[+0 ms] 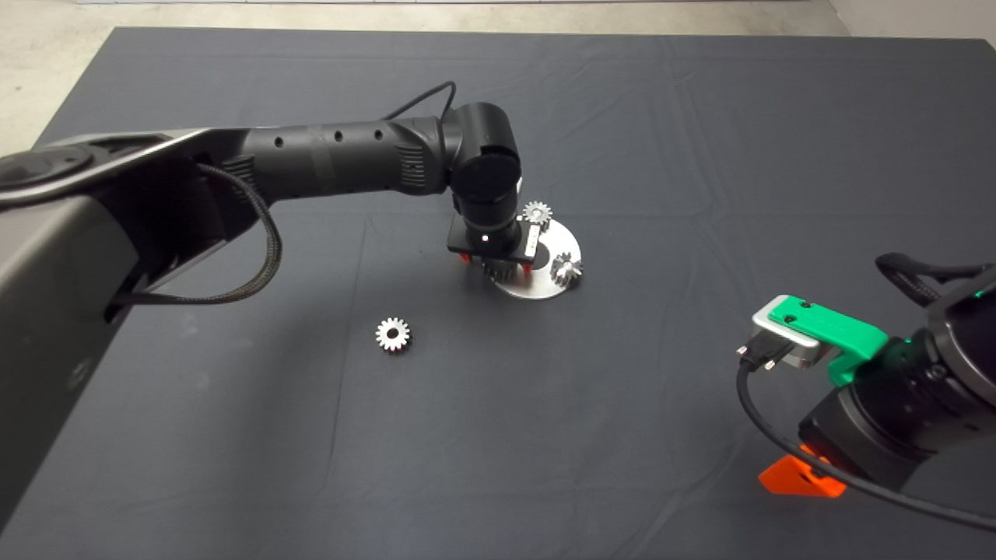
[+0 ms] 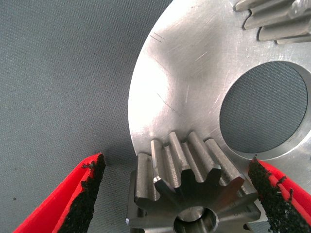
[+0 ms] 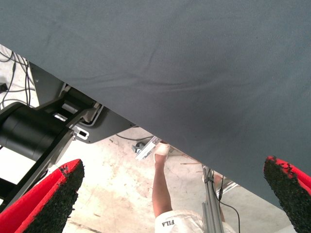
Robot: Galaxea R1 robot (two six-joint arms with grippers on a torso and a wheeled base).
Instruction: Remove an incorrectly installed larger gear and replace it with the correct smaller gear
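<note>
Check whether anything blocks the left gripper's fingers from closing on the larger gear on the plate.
Nothing visible does. The left gripper is open, one of its fingers on each side of the larger gear at the round plate's edge. Only bare gaps separate pads and teeth.

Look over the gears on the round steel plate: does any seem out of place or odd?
Yes. The larger gear between the left gripper jaws sits at the round plate rim and overhangs it onto the mat, while a loose smaller gear lies off the plate. The right gripper waits, open.
</note>
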